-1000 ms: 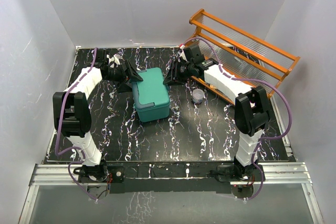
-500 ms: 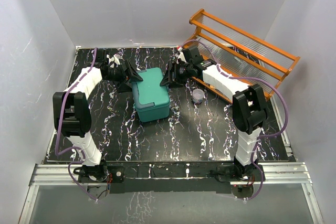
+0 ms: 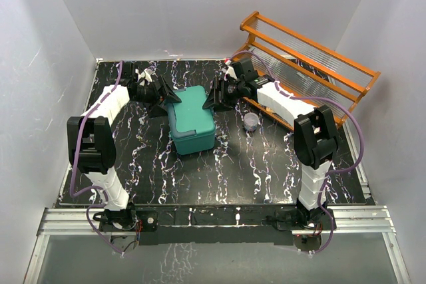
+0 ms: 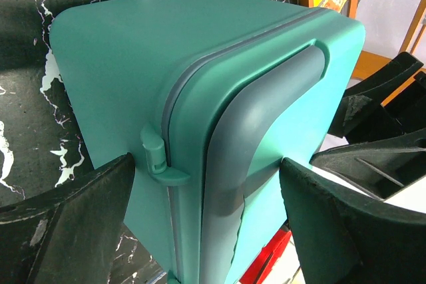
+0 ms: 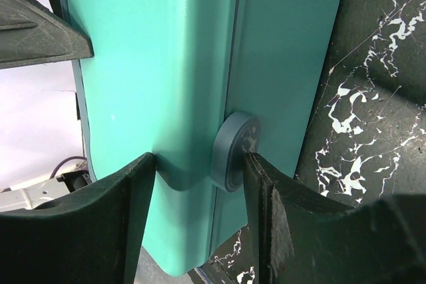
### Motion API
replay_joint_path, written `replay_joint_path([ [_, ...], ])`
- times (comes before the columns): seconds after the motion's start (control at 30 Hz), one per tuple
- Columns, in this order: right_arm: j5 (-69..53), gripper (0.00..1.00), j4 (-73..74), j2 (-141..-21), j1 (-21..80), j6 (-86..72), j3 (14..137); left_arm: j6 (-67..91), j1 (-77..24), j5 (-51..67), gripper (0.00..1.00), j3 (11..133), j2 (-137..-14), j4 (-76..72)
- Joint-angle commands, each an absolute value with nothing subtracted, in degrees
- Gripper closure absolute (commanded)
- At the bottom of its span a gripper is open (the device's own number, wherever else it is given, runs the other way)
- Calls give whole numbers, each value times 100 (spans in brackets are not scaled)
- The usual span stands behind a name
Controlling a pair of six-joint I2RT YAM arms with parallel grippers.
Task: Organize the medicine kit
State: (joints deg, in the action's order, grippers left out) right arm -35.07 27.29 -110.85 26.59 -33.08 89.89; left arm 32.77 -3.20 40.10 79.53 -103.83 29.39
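Note:
The medicine kit [image 3: 193, 119] is a closed teal box on the black marbled table. My left gripper [image 3: 168, 97] is at its far-left end. In the left wrist view the left gripper [image 4: 206, 164] spans the kit [image 4: 133, 64] at the grey handle [image 4: 259, 118], with both fingers against the box. My right gripper [image 3: 213, 100] is at the far-right end. In the right wrist view the right gripper [image 5: 200, 161] grips the kit [image 5: 153, 64], one finger in the lid recess and the other on the round grey latch [image 5: 234, 149].
An orange wooden rack [image 3: 306, 58] stands at the back right, close behind the right arm. A small clear cup [image 3: 251, 122] sits on the table [image 3: 253, 164] right of the kit. Something red [image 4: 266, 264] shows beyond the kit's edge in the left wrist view.
The right arm has shifted slightly left, bringing its gripper closer against the kit's end. The left arm and the kit have not visibly moved.

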Motion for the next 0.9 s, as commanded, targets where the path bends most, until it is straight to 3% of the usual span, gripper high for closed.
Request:
replay_joint_path([
  [0.0,-3563,50,2347,-11203,2783,-3474,9071,3363,-396,4004,14,8219,-10501,2916],
  [0.13,-3304,55,1996,-11317,2830,-3861,9193,3402,-397,3910,15,8337,-10618,2814],
  [0.43,-2096,55,1501,-11346,3161,-4835,9323,3149,-396,3787,16,9520,-11422,3112],
  [0.63,-980,44,2353,-11062,3126,-4499,9678,2731,-371,2864,11,10405,-11434,3929],
  [0.73,-508,36,3044,-10942,3069,-4185,9999,2659,-344,2314,3,10516,-11091,4049],
  [0.87,29,32,3541,-10488,3043,-3656,9855,2439,-343,1564,1,10662,-10535,4440],
])
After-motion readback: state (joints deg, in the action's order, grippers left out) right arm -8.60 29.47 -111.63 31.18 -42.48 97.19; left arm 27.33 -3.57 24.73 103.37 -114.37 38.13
